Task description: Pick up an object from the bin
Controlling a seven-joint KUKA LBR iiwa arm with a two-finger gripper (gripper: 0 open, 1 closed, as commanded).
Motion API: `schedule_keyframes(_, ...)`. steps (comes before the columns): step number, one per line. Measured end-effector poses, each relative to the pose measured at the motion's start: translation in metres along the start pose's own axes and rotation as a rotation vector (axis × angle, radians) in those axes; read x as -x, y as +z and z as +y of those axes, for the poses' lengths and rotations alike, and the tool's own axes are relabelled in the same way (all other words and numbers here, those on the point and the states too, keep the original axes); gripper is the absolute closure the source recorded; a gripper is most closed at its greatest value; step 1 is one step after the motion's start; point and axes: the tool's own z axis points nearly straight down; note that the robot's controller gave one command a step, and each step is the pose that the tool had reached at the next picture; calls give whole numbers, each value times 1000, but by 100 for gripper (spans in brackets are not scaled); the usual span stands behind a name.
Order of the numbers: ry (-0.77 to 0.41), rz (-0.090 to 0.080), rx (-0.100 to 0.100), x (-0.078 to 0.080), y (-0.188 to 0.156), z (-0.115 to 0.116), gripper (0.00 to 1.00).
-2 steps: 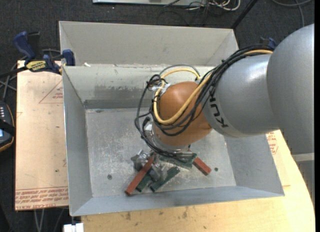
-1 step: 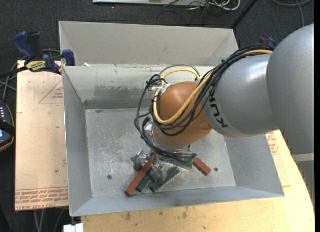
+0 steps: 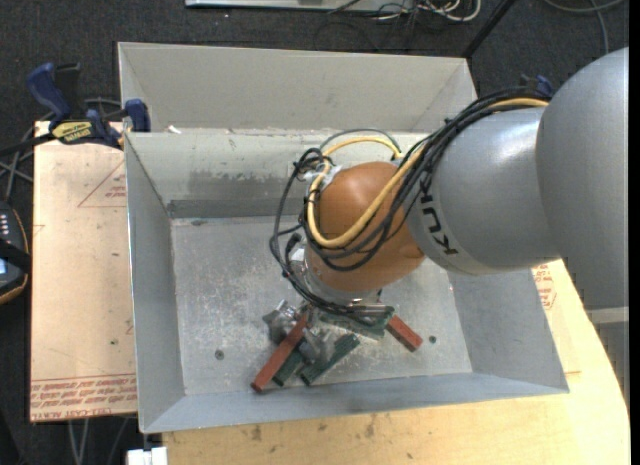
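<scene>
Room: dark carpet [image 3: 90,3] all around, with the grey metal bin [image 3: 150,283] sitting in the middle of it.
Bin: sloped walls and a scuffed flat floor, bare over most of it. Everything is gathered in one small heap near the front wall.
Arm [image 3: 500,193]: comes in from the right and bends down into the bin, its orange cover [image 3: 360,218] wrapped with black and yellow cables [image 3: 325,178].
Gripper [image 3: 325,321]: low, right on top of the heap, just under the orange cover. From where I stand I cannot tell whether it is open or closed, or whether it has anything.
Heap: a red-brown stick [image 3: 278,361] lies slantwise toward the front left. A dark green stick [image 3: 335,355] lies beside it and runs in under the gripper. A second red-brown stick [image 3: 405,333] pokes out to the right, and a small grey piece [image 3: 278,315] sits at the left.
Step in hand: I judge it to be the grasp itself, down among the sticks.
Doing it well: close across a stick's narrow side, not along its length. Take one lying on top, likely the dark green stick or the long red-brown stick. Lift straight up so the neighbours slide off.
Risk: the sticks overlap, so two may come up together, or one may pivot out and drop.
</scene>
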Motion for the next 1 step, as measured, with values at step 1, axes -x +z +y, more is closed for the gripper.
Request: schedule_keyframes(1, -1, 8, 6, -1, -9, 1, 100)
